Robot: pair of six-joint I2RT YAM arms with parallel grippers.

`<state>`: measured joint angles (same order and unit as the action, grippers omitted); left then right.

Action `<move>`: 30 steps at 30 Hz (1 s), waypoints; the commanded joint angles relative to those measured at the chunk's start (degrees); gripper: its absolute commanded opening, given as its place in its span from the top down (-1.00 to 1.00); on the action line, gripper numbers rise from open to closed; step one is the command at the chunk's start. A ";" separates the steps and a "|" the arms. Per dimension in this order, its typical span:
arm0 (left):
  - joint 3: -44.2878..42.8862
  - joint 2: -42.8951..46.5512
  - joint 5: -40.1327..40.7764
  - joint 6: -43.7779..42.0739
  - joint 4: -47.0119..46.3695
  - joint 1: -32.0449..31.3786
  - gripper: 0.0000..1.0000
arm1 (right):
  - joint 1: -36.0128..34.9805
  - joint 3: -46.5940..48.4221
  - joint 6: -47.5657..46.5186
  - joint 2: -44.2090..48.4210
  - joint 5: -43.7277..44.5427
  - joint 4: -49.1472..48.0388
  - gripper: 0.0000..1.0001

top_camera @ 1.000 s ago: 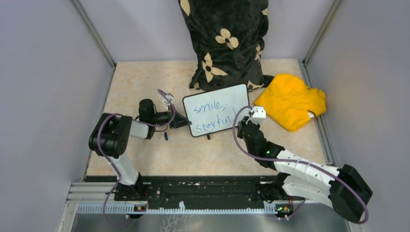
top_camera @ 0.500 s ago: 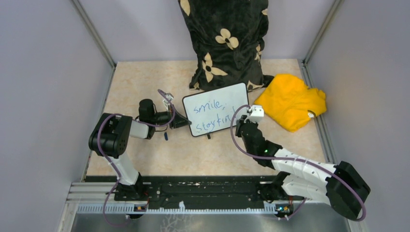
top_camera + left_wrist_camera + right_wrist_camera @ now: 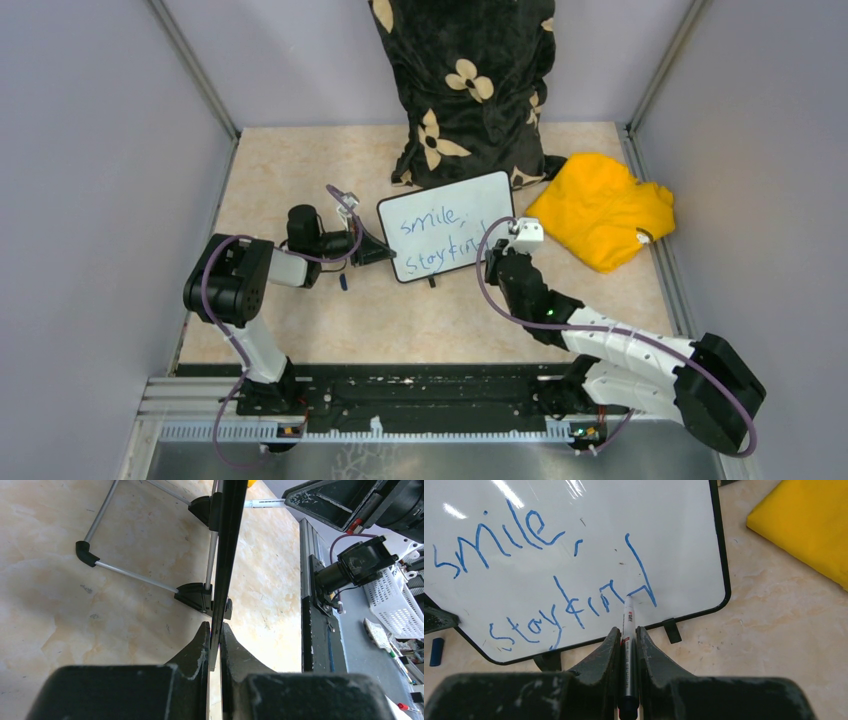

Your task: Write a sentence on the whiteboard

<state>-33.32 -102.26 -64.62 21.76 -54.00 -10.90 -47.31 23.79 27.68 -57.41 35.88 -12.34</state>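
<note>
The whiteboard (image 3: 447,228) stands tilted on its small black feet in the middle of the table, with blue words "smile," above "stay kin" and an unfinished "d". My left gripper (image 3: 372,251) is shut on the board's left edge, seen edge-on in the left wrist view (image 3: 227,555). My right gripper (image 3: 626,632) is shut on a white and grey marker (image 3: 627,630). The marker tip touches the board at the end of the second line, beside a tall blue stroke (image 3: 640,570). In the top view the right gripper (image 3: 497,250) sits at the board's lower right corner.
A yellow cloth (image 3: 603,208) lies right of the board. A black flowered cushion (image 3: 465,85) stands behind it. A blue marker cap (image 3: 343,283) lies on the table under the left gripper. Grey walls close in the left, right and back sides.
My right gripper with the marker has shifted a little left and down along the board's lower right part. The left arm and the board have not moved.
</note>
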 commanded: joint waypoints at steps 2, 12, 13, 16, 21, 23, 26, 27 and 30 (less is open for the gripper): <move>-0.30 -1.72 0.76 -0.68 3.28 -0.11 1.00 | 0.55 0.27 1.19 0.76 -1.06 1.13 1.00; -0.32 -1.69 0.81 -0.69 3.37 -0.10 1.00 | 0.58 -0.24 1.22 1.48 0.55 3.00 1.00; -0.26 -1.64 0.81 -0.69 3.39 -0.09 1.00 | 0.57 -0.24 1.08 1.54 0.78 3.14 1.00; -0.26 -1.68 0.81 -0.74 3.37 -0.09 1.00 | 0.54 -0.14 0.88 1.68 1.80 3.69 1.00; -0.33 -1.67 0.76 -0.75 3.50 -0.09 1.00 | 0.59 -0.05 0.90 2.05 3.21 3.92 1.00; -0.28 -1.71 0.81 -0.75 3.52 -0.10 1.00 | 0.59 0.17 0.88 2.11 3.81 3.90 1.00; -0.33 -1.70 0.81 -0.75 3.49 -0.10 1.00 | 0.64 0.21 0.88 2.18 4.50 3.61 1.00; -0.31 -1.72 0.81 -0.75 3.52 -0.09 1.00 | 0.68 0.27 0.83 2.21 4.63 3.44 1.00; -0.33 -1.66 0.79 -0.75 3.51 -0.10 1.00 | 0.81 0.53 0.80 2.27 5.18 3.29 1.00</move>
<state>-33.34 -102.28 -64.62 21.71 -53.98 -10.90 -47.29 23.64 28.58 -56.60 38.57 -7.35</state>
